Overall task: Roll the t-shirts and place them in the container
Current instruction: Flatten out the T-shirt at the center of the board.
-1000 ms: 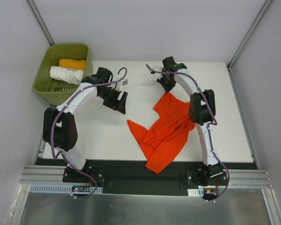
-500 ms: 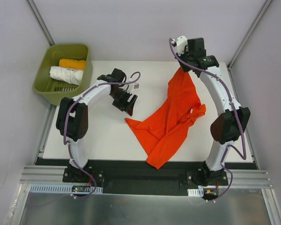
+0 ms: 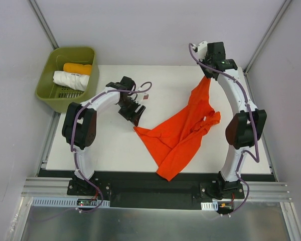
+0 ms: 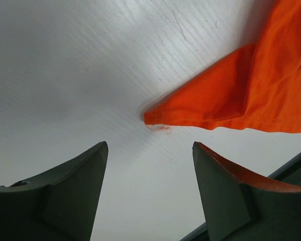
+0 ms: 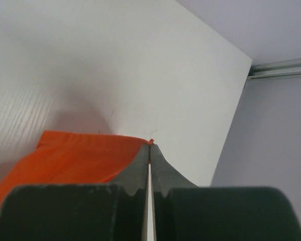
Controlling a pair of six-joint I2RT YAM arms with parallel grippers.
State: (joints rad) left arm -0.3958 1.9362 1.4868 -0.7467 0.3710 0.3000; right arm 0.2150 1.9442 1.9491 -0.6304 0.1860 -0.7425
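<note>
Spreading step: the bright red-orange soft cloth t-shirt (image 3: 183, 135) lies crumpled on the white bench (image 3: 110, 145), its far corner clamped in the right fingers (image 5: 149, 153). The left fingers (image 3: 135, 118), apart, hover over the near-left corner; next they should pinch it and pull the shirt flat

The left arm arches toward the centre, the left gripper (image 3: 134, 115) tipped down, fingers spread wide. The right arm stretches far right, the right gripper (image 5: 150, 146) pinching the red-orange t-shirt (image 5: 75, 156).
</note>
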